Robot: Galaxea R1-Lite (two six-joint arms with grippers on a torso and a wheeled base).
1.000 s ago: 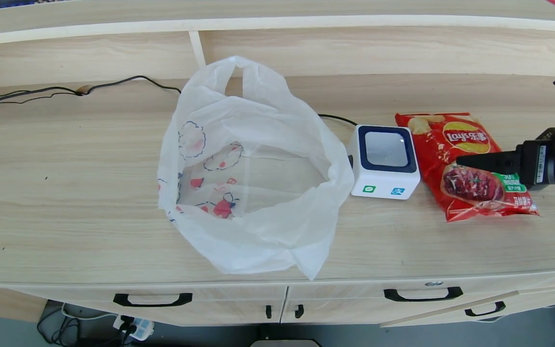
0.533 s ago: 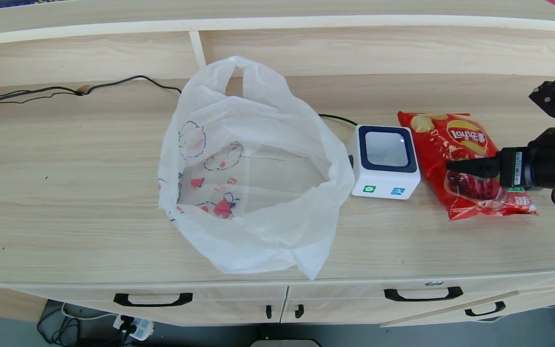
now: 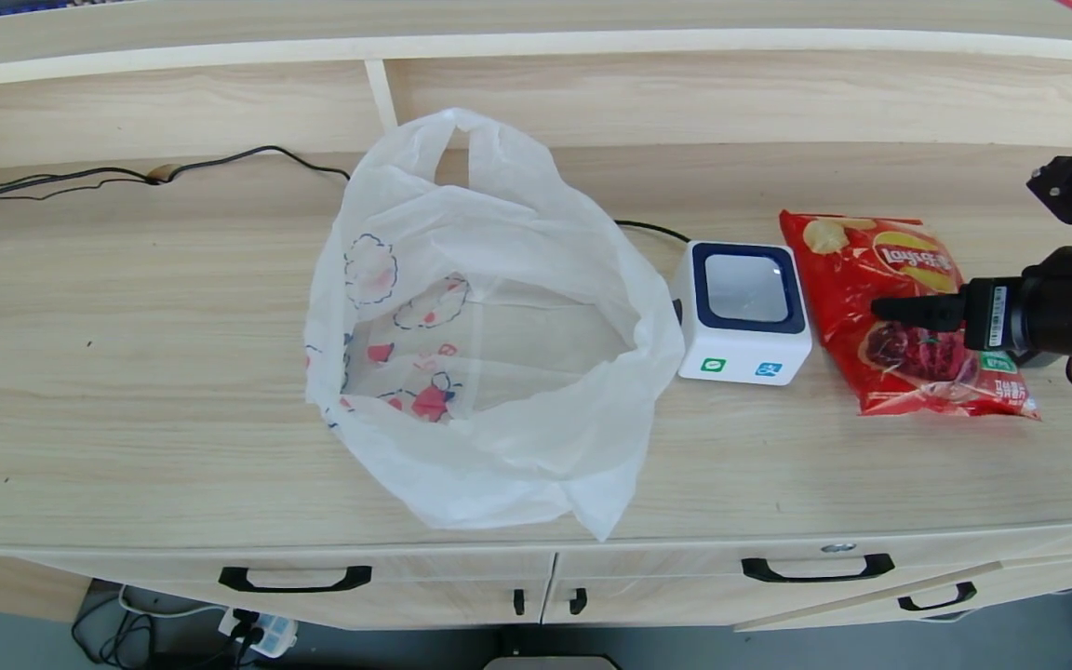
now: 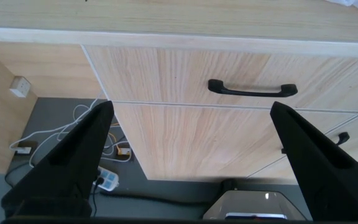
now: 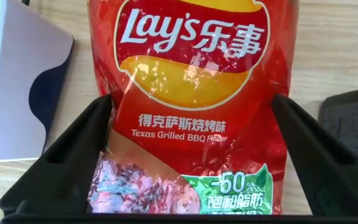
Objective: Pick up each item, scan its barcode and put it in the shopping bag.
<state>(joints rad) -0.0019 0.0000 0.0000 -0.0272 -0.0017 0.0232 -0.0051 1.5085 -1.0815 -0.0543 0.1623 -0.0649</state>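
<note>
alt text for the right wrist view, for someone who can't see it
A red bag of chips lies flat on a light wooden counter, straddled by the open right gripper, with one black finger at each side of the bag. A white and navy barcode scanner stands on the counter beside the bag.

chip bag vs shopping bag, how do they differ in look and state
The chip bag is opaque red and sealed; the shopping bag is translucent white with its mouth open. The chip bag lies flat, while the shopping bag stands slumped and is larger. The chip bag looks full, the shopping bag empty. Both rest on the wooden counter.
</note>
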